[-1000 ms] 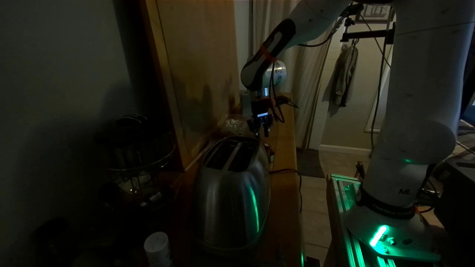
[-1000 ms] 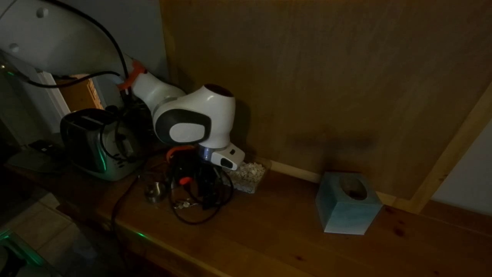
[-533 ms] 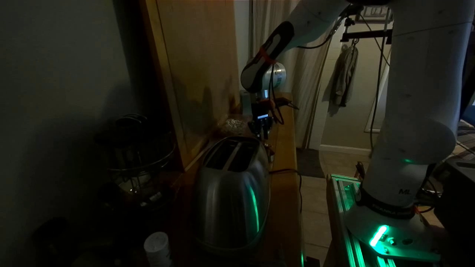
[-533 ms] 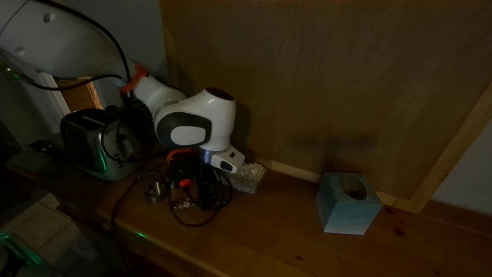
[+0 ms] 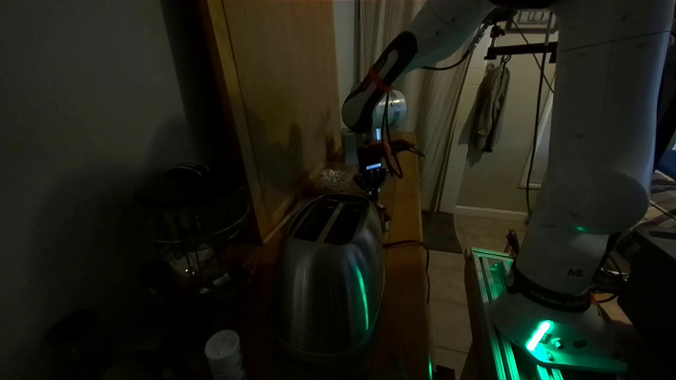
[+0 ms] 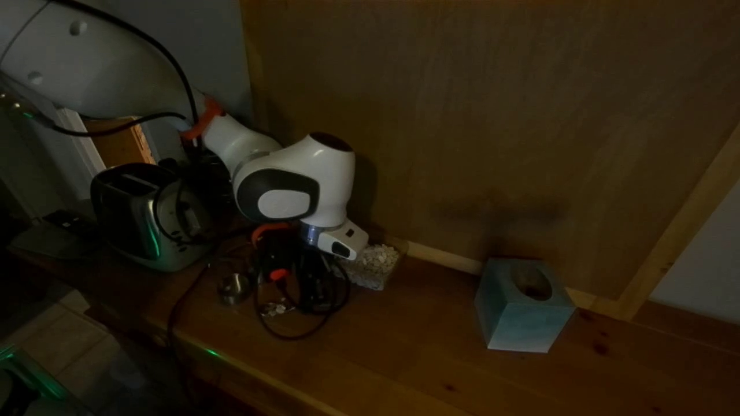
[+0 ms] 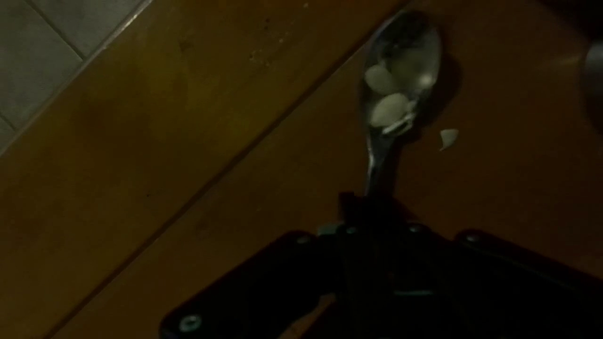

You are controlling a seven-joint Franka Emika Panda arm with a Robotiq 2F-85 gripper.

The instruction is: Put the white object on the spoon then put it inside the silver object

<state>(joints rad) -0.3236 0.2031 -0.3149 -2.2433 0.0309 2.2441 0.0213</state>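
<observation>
In the wrist view, the black two-fingered claw [image 7: 370, 207] looks clenched around the handle of a silvery, oval-bowled metal spoon [image 7: 378, 143], jaws close together, the bowl pointing out ahead. Smooth, rounded, cream-white pieces [image 7: 390, 110] sit in that bowl, just ahead of the claw, and a pale, pointed chip [image 7: 448, 138] lies loose beside the spoon. I'd guess the pieces are small, hard and light, slippery on metal, so a slight tip or twist could spill them. The spoon should be stiff, smooth and nose-heavy with its load; the handle close behind the bowl seems the place to hold, and the claw sits about there. Whether the bowl touches the brown wooden counter [image 7: 282, 188] or floats just above, I can't tell.

In an exterior view, the large, rounded, brushed-steel toaster [image 5: 332, 290] stands on the near side of the claw, dark slots up. It looks heavy enough to need no steadying.

In an exterior view, the thick white arm [image 6: 324, 173] leaves the claw in sight below it. A small, round, shiny steel cup [image 6: 233, 292] stands beside the claw, toward the toaster, and I take it for the silver object.
</observation>
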